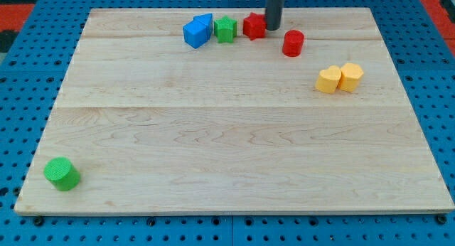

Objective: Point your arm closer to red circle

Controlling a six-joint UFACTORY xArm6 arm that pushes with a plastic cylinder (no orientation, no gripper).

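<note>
The red circle (293,43) is a short red cylinder near the view's top, right of centre. My tip (274,28) is the lower end of a dark rod coming down from the view's top edge. It stands just up and left of the red circle, with a small gap between them. It touches or nearly touches the right side of a red star-like block (254,25).
A green block (225,29) and two blue blocks (197,31) sit in a row left of the red star-like block. Two yellow blocks (339,78) sit side by side at the right. A green cylinder (62,173) lies at the bottom left corner of the wooden board (227,146).
</note>
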